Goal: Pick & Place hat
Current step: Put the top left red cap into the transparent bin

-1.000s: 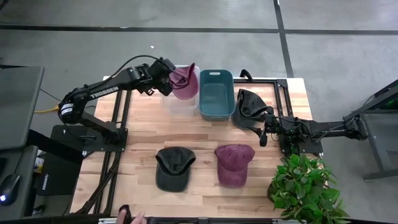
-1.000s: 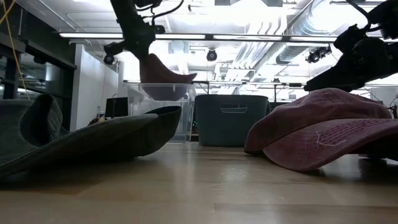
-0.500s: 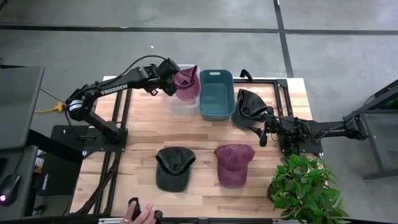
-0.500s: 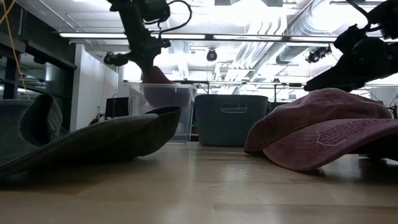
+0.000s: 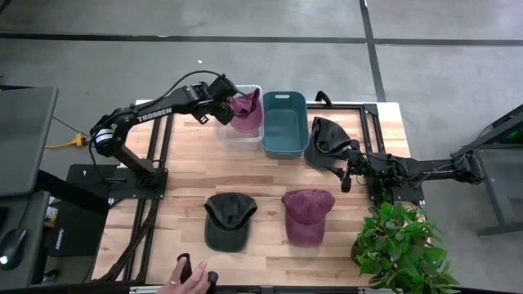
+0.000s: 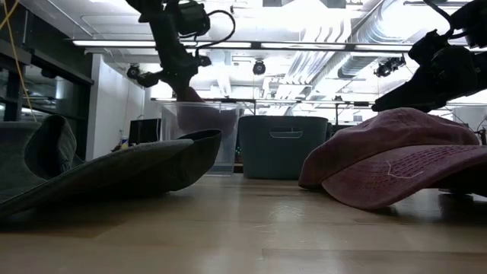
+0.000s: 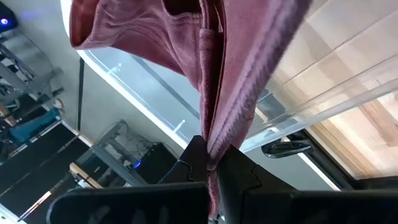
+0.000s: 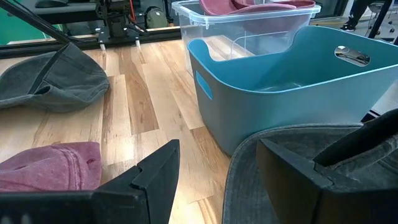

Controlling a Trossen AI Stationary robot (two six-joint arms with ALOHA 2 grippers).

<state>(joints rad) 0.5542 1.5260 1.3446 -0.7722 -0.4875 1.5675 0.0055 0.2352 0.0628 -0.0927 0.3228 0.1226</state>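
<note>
On the pale wood table (image 5: 270, 184), the left gripper (image 5: 231, 101) at 12 o'clock pinches a maroon hat (image 5: 247, 112) over the clear bin (image 5: 237, 131), its fingers closed on the fabric. The teal tub (image 5: 283, 126) sits just beside the bin at its 3 o'clock. The right gripper (image 5: 347, 167), fingers apart, rests at a dark hat (image 5: 327, 139). Two more hats (image 5: 227, 219) lie toward 6 o'clock. Grey floor surrounds the table; a plant (image 5: 400, 245) stands at 4 o'clock and a person's hand (image 5: 184, 282) shows at 6.
</note>
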